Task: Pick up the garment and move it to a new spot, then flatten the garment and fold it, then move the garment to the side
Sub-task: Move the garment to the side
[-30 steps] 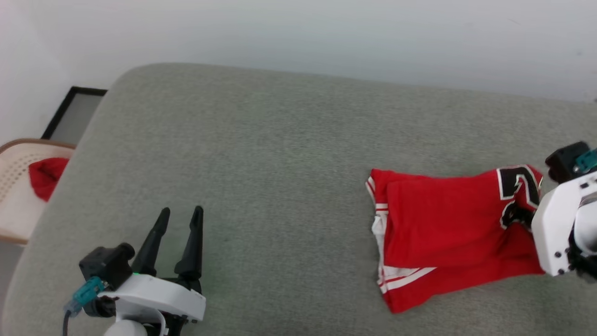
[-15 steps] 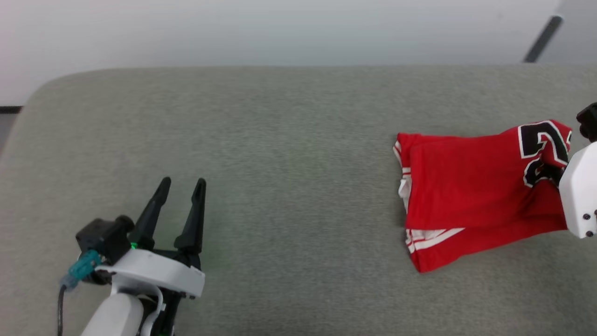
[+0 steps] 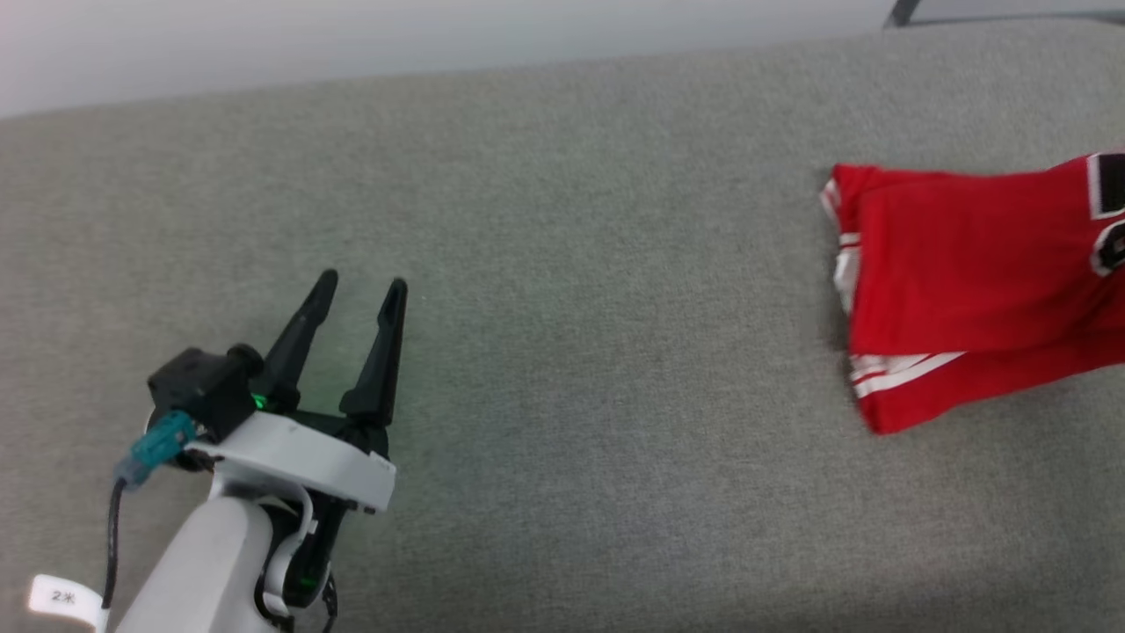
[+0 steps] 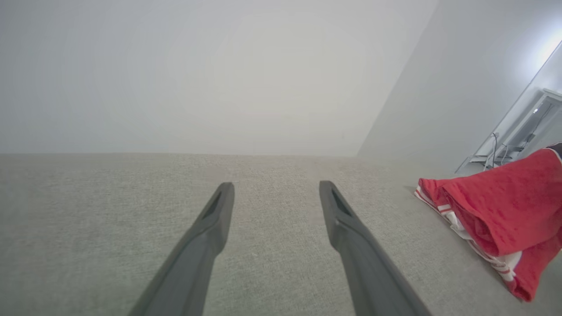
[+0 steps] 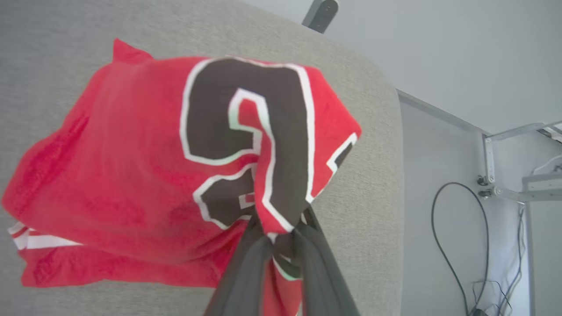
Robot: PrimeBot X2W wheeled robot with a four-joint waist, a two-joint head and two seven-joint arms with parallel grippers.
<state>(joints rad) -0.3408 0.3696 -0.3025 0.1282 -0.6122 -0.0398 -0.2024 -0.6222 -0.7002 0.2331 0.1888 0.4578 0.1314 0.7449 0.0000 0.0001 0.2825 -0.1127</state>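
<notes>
Right gripper (image 5: 281, 243): fingers pinched tight on a bunched fold of the garment (image 5: 131, 166), right at its black, white-edged lettering.
Garment: a folded red bundle with white striped trim poking out along one edge. The held end is lifted and the far end lies on the grey fabric surface (image 3: 571, 264).
Left gripper (image 3: 362, 283): fingers spread wide with nothing between them, high over bare fabric, well apart from the garment.
Beyond: a pale wall (image 4: 219, 74), and a dark cable (image 5: 439, 228) past the surface's rounded edge.
</notes>
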